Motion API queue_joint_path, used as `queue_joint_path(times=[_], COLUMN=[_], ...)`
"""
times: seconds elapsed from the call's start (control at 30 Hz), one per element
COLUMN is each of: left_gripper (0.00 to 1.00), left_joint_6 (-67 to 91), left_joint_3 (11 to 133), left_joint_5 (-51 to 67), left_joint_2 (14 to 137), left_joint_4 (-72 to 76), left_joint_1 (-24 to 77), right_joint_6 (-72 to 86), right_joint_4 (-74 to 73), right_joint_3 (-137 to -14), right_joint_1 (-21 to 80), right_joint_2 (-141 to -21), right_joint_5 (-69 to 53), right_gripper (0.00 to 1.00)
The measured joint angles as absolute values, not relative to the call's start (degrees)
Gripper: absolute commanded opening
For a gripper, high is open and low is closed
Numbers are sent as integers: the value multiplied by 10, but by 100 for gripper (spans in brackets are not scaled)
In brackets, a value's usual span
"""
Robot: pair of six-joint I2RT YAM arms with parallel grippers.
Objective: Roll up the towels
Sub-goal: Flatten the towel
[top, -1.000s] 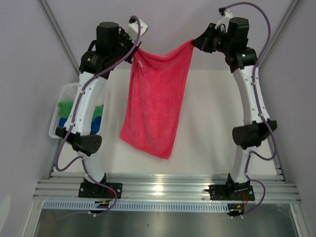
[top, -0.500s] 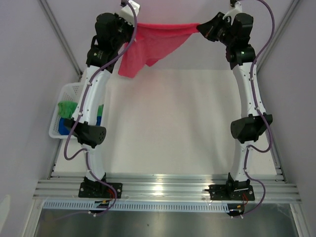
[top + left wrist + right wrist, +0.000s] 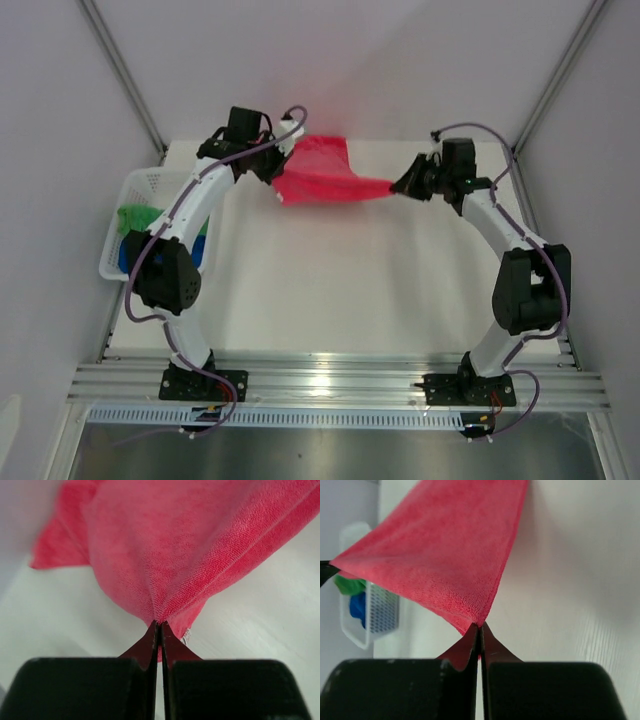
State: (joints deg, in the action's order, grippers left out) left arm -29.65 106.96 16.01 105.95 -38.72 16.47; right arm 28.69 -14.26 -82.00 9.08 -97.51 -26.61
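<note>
pale lilac walls (image 3: 380,60) around a white table (image 3: 330,290) — slanting metal posts (image 3: 125,75), aluminium rail (image 3: 330,382) nearest.

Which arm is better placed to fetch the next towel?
Left: both arms hold the pink towel, but the basket with the green towel and blue towel sits beside the left arm, away from the right arm.

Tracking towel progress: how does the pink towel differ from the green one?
The pink towel is stretched out; the green towel lies bunched. The pink one is pinched by the left gripper and right gripper; the green one sits untouched in the basket. Neither looks rolled.
</note>
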Motion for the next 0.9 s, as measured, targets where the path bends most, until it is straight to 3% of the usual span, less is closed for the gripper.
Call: queue_joint_path(times=[0.3,0.33,0.43,0.5,0.53,0.6,0.77,0.9], left_gripper=[4,21,48,54,81,99,95,51], left_joint_6=[-377,-380,-379,-372,-369,-364,-340,-338], left_joint_3=[915,914,918,918,915,896,830,785], left_joint_5=[197,197,188,181,179,176,135,107], left_joint_2=[1045,1048,1073,1095,1102,1096,992,891], left_joint_4=[-496,-502,-507,-506,-504,-500,-463,-418], left_joint_1=[160,160,160,159,159,159,163,185], right_joint_6=[289,291,302,313,316,325,337,345], right_joint_4=[-135,-129,-109,-90,-81,-65,-42,-34], right_joint_3=[-595,-585,-569,-566,-566,-566,-558,-549], right_joint_1=[163,170,173,173,173,177,190,192], right_joint_2=[-958,-957,-957,-961,-965,-972,-981,-982], right_joint_5=[-286,-290,-293,-294,-294,-294,-295,-294], right_gripper=[0,0,0,0,0,0,0,0])
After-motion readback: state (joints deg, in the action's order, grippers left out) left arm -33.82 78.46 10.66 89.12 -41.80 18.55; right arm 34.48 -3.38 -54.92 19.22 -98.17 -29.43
